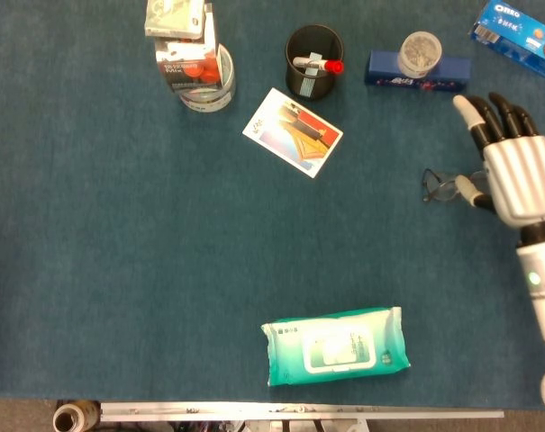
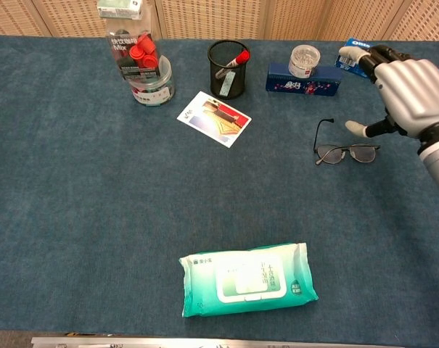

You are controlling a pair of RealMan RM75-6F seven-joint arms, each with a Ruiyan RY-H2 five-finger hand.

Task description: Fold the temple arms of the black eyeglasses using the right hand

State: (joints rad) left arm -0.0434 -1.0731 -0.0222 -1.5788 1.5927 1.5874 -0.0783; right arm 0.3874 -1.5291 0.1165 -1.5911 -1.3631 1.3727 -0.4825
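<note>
We hold our right hand (image 2: 411, 90) raised, fingers spread and empty, just right of the black eyeglasses (image 2: 345, 151), which sit upright on the blue surface (image 2: 96, 217) with one temple arm still out toward the back, leaving room to fold it

The counter (image 2: 96, 217) wears matt, napped blue cloth. Just left of the glossy silver hand (image 2: 411, 94), thin dark-framed eyeglasses (image 2: 342, 151) carry clear lenses.

At right of frame the right hand (image 1: 515, 171), fingers spread, is raised beside the black eyeglasses (image 1: 443, 186), thumb tip higher than the frame, above the blue table (image 1: 119, 270)
</note>
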